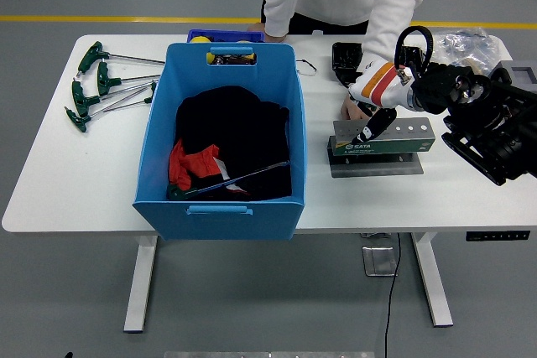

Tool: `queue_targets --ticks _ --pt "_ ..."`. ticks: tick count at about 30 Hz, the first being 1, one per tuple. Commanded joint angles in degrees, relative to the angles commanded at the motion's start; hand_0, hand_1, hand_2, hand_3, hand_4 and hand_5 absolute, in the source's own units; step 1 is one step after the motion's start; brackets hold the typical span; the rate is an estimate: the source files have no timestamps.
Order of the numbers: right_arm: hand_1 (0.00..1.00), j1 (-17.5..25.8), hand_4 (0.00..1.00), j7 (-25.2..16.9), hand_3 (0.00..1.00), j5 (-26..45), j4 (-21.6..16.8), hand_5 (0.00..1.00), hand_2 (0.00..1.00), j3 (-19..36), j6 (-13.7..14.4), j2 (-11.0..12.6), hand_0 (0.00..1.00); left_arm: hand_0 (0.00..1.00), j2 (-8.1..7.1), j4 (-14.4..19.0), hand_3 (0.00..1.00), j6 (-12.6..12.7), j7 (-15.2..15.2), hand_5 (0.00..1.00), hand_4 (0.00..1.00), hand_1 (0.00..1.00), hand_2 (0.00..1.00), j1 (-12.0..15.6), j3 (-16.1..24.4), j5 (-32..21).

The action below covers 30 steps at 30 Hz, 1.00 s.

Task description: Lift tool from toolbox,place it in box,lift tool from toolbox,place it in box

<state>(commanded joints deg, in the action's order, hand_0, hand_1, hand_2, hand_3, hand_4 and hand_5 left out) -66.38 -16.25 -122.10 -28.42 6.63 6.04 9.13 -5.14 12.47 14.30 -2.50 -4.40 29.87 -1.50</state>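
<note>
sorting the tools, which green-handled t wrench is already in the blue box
The T-handle wrench lying across the dark cloth inside the blue box, its green handle at the lower left. The other wrenches all lie on the table left of the box.

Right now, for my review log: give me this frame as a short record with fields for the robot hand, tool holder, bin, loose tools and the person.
right hand: reaching over the left end of the tool holder, fingers pointing down at it
left hand: not in view
tool holder: green rack on grey base, right of bin
blue bin: holds dark cloth and one long T-handle tool
loose T-handle tools: far left of table
person's hand: resting on table behind the holder
</note>
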Motion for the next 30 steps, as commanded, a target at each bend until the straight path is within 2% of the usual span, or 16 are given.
queue_targets --ticks 10,11,16,17,22,23,28,29,30 --pt "0.432 0.0 0.998 -0.7 0.331 -2.7 0.2 0.817 0.437 1.1 -1.9 0.3 0.709 0.688 -0.03 0.0 0.85 0.0 -0.1 0.773 0.998 0.767 0.834 0.0 -0.2 -0.1" --pt "0.376 0.0 0.998 -0.7 0.292 -2.8 0.2 0.819 0.38 1.2 -2.0 0.3 0.68 0.685 -0.03 0.0 0.85 0.0 -0.1 0.776 0.998 0.767 0.834 0.0 -0.2 -0.1" --pt "0.376 0.0 0.998 -0.7 0.292 -3.0 0.4 0.819 0.38 1.3 -2.9 0.5 0.68 0.685 -0.04 0.0 0.85 -0.1 -0.1 0.776 0.998 0.767 0.834 0.0 -0.2 -0.2" --pt "0.311 0.0 0.998 -0.6 0.26 -3.1 0.5 0.824 0.326 1.4 -3.0 0.5 0.612 0.686 -0.04 0.0 0.85 -0.1 -0.1 0.778 0.998 0.767 0.835 0.0 -0.2 -0.2" --pt "0.311 0.1 0.998 -0.8 0.26 -2.9 0.7 0.824 0.326 1.4 -2.9 0.8 0.612 0.686 -0.08 0.0 0.85 -0.1 -0.1 0.778 0.998 0.767 0.835 0.0 -0.3 -0.3" --pt "0.218 0.1 0.998 -0.8 0.219 -2.8 0.8 0.825 0.251 1.4 -2.8 0.8 0.468 0.685 -0.08 0.0 0.85 -0.1 -0.1 0.78 0.998 0.767 0.834 0.0 -0.3 -0.3" --pt "0.218 0.1 0.998 -0.8 0.219 -2.5 0.8 0.825 0.251 1.4 -2.8 0.9 0.468 0.685 -0.08 -0.1 0.85 -0.1 -0.1 0.78 0.998 0.767 0.834 0.0 -0.3 -0.2" --pt "0.107 0.1 0.998 -0.9 0.127 -2.3 0.8 0.772 0.164 1.4 -2.6 0.9 0.171 0.686 -0.07 -0.1 0.85 -0.1 -0.1 0.783 0.998 0.767 0.834 0.0 -0.3 -0.2" --pt "0.107 0.1 0.998 -1.0 0.127 -2.0 0.8 0.772 0.164 1.4 -2.3 0.9 0.171 0.686 -0.07 -0.1 0.85 -0.1 -0.1 0.783 0.998 0.767 0.834 0.1 -0.3 -0.2"
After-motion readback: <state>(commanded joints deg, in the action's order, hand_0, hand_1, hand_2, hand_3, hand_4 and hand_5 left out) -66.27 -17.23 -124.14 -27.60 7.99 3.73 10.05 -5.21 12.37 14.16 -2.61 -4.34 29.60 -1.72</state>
